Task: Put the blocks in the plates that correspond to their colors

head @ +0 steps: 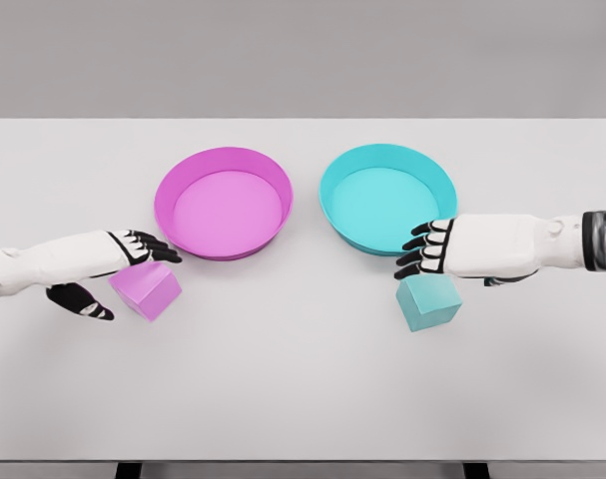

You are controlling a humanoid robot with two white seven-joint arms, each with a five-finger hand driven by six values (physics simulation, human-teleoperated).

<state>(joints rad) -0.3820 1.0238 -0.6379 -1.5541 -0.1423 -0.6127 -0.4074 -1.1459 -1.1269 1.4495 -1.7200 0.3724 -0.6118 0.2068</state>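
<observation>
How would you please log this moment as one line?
left robot hand open over pink block | right robot hand open over cyan block | pink plate, cyan plate empty

Matt smooth plastic-looking pink plate [223, 165] & cyan plate [387, 160]; blocks matt too; table [303, 389] smooth matt white.

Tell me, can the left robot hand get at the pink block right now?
Probably yes. The left robot hand is already at the pink block, fingers spread over its top and thumb low at its left, and nothing lies between them.
</observation>
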